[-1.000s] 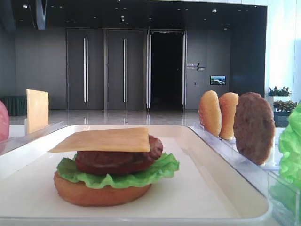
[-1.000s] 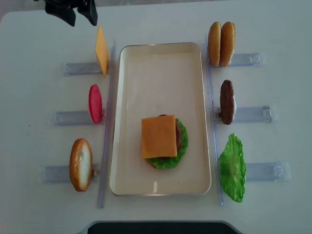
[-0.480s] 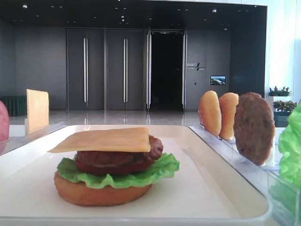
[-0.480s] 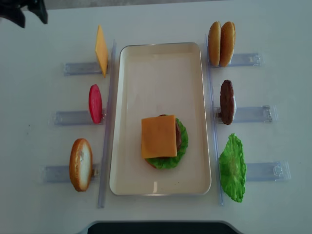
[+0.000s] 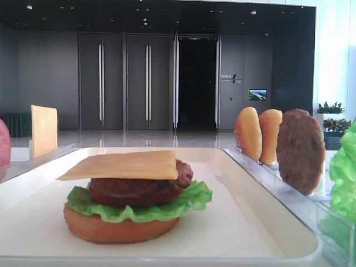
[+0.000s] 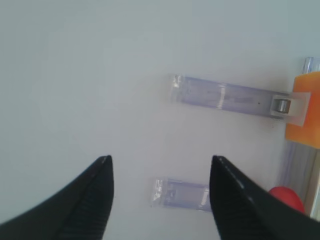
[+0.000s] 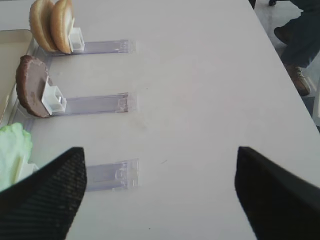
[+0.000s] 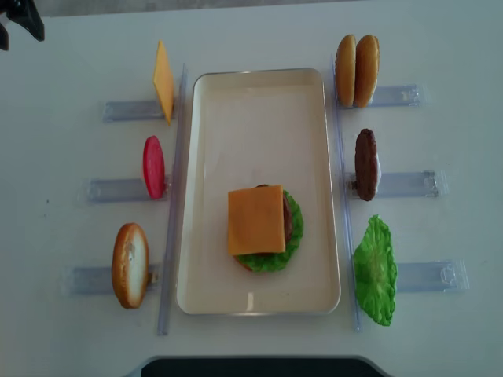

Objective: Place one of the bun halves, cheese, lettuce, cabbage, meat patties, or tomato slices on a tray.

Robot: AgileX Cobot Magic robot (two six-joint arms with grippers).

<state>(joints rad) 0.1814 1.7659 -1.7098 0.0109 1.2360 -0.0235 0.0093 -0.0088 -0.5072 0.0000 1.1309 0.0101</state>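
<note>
A cheese slice (image 8: 256, 220) lies flat on top of a stack in the near half of the cream tray (image 8: 259, 102): under it sits a meat patty (image 5: 139, 188), then ruffled lettuce (image 5: 139, 207), then a bun half (image 5: 119, 229) resting on the tray floor. The far half of the tray is bare.

Left of the tray, clear holder racks (image 8: 130, 110) carry a second cheese slice (image 8: 163, 82) standing on edge, a red tomato slice (image 8: 153, 166), and a bun half (image 8: 130, 265). Right of the tray stand two bun halves (image 8: 357, 70) side by side, a dark meat patty (image 8: 365, 164), and a green lettuce leaf (image 8: 375, 270), each at its own rack.

The left claw (image 6: 160, 195) hangs over bare white desk (image 8: 63, 157) at the far left corner, well apart from the tray, its fingers spread wide and holding nothing. The right claw (image 7: 157, 192) hangs above the desk to the right of the racks, also spread and empty.
</note>
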